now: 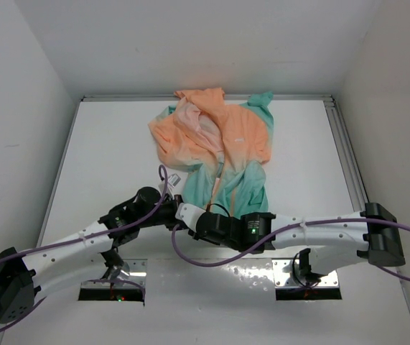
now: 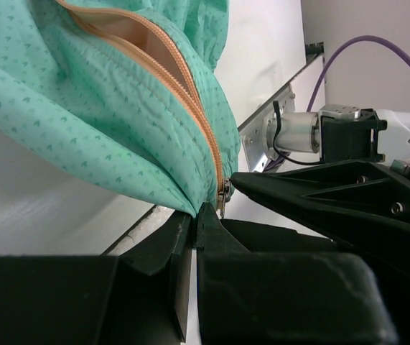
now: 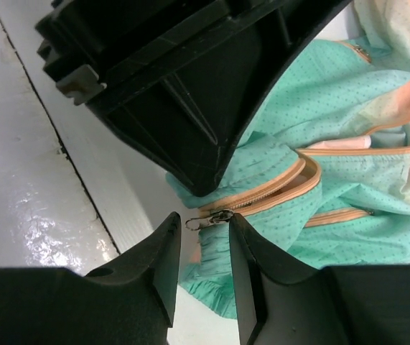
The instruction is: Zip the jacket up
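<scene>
The jacket (image 1: 219, 144) lies crumpled at the back middle of the white table, peach-orange at the far end and mint-teal towards me. Its orange zipper (image 2: 190, 100) gapes open above the hem. My left gripper (image 2: 195, 213) is shut on the teal hem just beside the metal zipper slider (image 2: 224, 194). My right gripper (image 3: 203, 219) is open, its fingertips either side of the zipper pull (image 3: 206, 220) without pinching it. The left gripper's black body (image 3: 190, 108) hangs directly above the slider in the right wrist view.
The two arms cross close together at the near middle of the table (image 1: 111, 158). A metal rail (image 1: 348, 158) runs along the table's right edge. White walls close in the left, right and back. Shiny base plates (image 1: 305, 277) sit at the near edge.
</scene>
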You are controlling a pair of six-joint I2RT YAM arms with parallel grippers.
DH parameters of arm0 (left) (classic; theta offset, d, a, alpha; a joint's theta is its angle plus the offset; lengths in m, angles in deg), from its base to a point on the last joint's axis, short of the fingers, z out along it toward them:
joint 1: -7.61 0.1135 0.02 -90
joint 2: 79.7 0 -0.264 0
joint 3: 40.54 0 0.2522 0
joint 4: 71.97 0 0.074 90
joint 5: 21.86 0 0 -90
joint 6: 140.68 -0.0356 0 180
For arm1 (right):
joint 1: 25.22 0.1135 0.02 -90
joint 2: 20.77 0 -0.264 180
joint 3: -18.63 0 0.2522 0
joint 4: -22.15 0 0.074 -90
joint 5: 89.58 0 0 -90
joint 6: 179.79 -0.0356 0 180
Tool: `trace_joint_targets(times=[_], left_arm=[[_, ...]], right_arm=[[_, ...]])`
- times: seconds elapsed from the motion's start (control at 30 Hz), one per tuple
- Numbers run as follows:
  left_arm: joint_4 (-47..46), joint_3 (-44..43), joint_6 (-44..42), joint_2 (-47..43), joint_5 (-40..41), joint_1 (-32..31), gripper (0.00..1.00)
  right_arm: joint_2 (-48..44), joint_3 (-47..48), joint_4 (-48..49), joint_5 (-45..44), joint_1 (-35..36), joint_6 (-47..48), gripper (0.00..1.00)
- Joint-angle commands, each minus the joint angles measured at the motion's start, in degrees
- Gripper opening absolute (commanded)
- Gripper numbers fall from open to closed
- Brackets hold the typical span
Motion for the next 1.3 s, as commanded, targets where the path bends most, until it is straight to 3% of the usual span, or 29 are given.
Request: trace_joint_targets(times=[0.0,0.77,1.17,1.27], left_arm=[[-2.5,-2.0,-0.1,-0.6,-1.2,0.7,0.00],[-2.9,-1.6,0.2,-0.8,-1.9,1.4,0.00],[-3.3,-1.0,0.6,-1.2,-2.2,1.4,0.00],[-3.2,-0.9,0.5,-1.2,-2.2,1.4,0.00]], right_arm=[[0.2,0.4,2.6,-2.5,0.4,0.0,0.33],[1.1,0.0,1.3,-8.0,3.3,-1.4,0.33],[1.1,-0.2,2.4,-10.1,3.4,-1.4,0.23],[1.7,0.2,1.7,-10.0,3.4,-1.6,0.15]])
